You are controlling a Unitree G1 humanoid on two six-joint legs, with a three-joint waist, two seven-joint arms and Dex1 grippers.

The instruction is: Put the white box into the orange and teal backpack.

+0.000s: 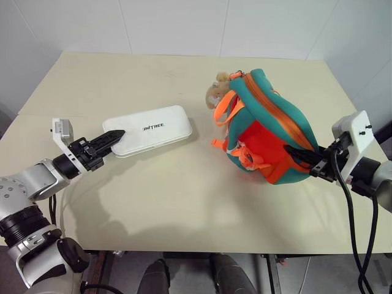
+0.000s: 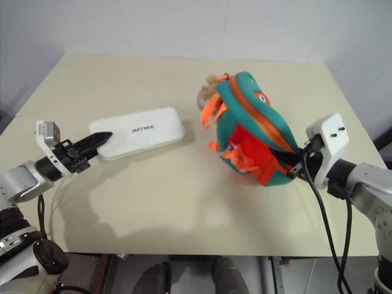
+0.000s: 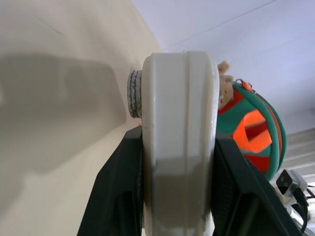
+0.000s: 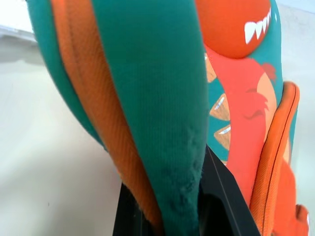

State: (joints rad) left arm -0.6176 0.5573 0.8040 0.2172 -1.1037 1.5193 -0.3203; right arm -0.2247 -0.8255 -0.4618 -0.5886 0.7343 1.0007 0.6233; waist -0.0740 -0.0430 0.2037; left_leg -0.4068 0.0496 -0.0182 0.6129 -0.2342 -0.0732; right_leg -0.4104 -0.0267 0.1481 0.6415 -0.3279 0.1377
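The white box [image 1: 150, 128] is held level above the left-middle of the table, its lettering facing up. My left gripper [image 1: 113, 138] is shut on its near-left end; in the left wrist view the box [image 3: 179, 137] sits between the two black fingers [image 3: 115, 196]. The orange and teal backpack [image 1: 269, 131] stands to the right, teal with an orange zip line and front. My right gripper [image 1: 300, 158] is shut on the backpack's teal and orange edge [image 4: 157, 123] at its near-right side, and a black finger [image 4: 221, 196] shows under the fabric.
A tan plush animal [image 1: 217, 92] hangs at the backpack's far end, between bag and box. The beige table [image 1: 184, 202] has bare room in front of both things. White walls stand close behind and to the right.
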